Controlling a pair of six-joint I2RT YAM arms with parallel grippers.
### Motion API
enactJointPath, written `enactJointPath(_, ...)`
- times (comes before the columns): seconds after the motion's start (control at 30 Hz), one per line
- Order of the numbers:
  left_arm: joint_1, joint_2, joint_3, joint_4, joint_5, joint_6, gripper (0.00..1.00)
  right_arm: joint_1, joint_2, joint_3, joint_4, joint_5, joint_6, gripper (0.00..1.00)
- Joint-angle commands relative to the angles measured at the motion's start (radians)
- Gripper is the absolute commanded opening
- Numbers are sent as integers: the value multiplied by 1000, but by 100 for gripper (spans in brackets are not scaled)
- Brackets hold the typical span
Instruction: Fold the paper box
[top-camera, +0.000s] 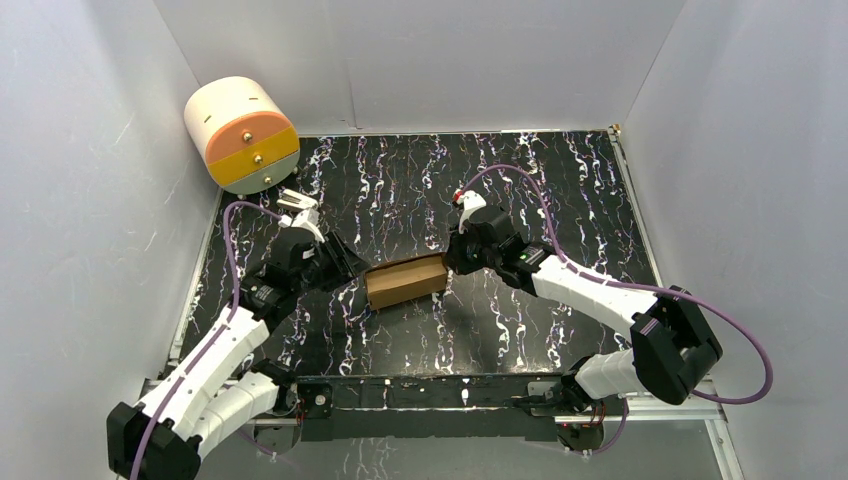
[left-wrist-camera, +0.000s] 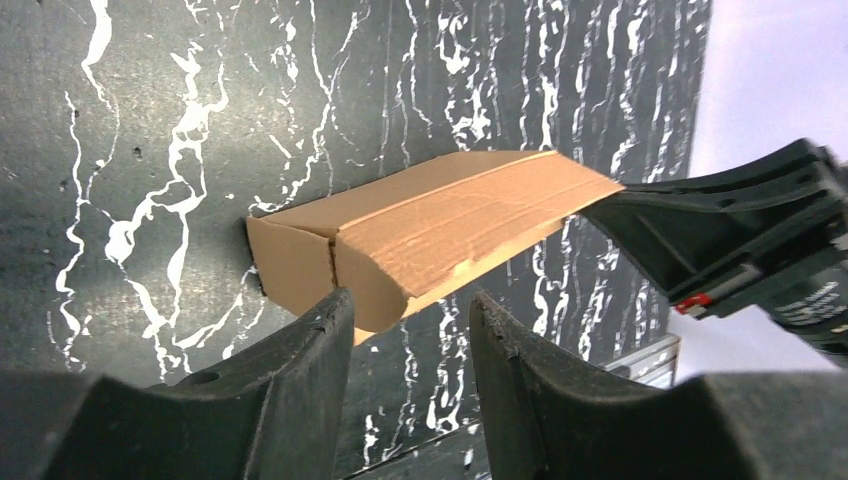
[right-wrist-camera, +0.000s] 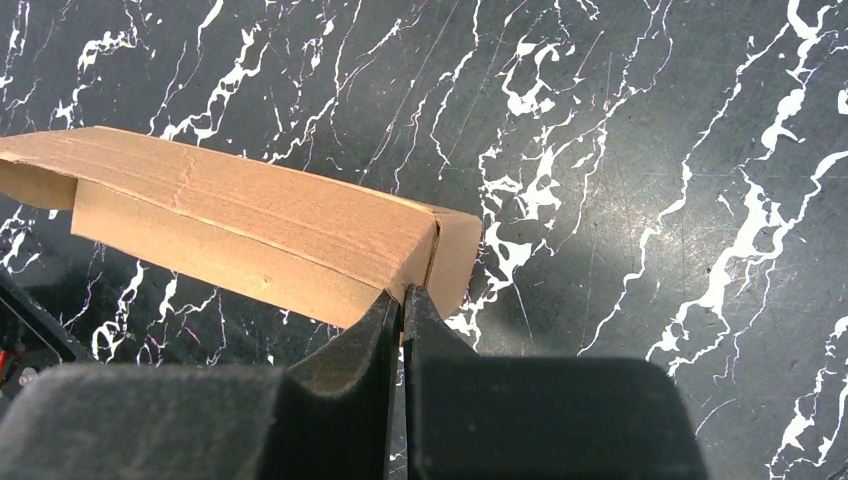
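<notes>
Bases of both arms sit at the near edge of the table (top-camera: 520, 200). Further in, above mid-table, the paper box (top-camera: 405, 281) extends lengthwise between the 2 grippers. The left gripper (left-wrist-camera: 410, 300) is spread apart, its 2 fingers flanking the lower corner of the box's left end without clearly touching it. The right gripper (right-wrist-camera: 403, 295) has its fingers pressed together, with the tips against the box's right end where side panel meets end flap. A cardboard edge is nipped between them.

The fold looks well advanced: the walls are up, a top panel lies over them, and each end shows a flap turned in. What seems left is seating the ends, since a seam gapes at the left corner and the top panel bows a little.

The cardboard is plain brown, matte and faintly ribbed, with sharp creases. It is held up above black marble-patterned sheet veined in white. In the far-left corner stands a cylindrical drawer unit (top-camera: 242, 135), cream with orange and yellow fronts.
</notes>
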Motion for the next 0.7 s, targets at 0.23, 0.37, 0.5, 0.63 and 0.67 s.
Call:
enactJointPath(0.23,-4,-48,-26,34,-69,-210,37,13,-25,-7,-21,41,-15,11)
enactJointPath(0.37,-4,-22,-49,69,-24,-241,33,17,-29,-7,-18,55,-13,11)
enactJointPath(0.5,-4,12,-76,93,25,-253,27,30,-35,-12,-11,74,-10,11)
enactJointPath(0.63,-5,9,-110,100,43,-256,20,43,-44,-20,-10,104,-5,11)
enactJointPath(0.67,-5,5,-118,99,49,-254,19,45,-47,-23,-10,115,-1,11)
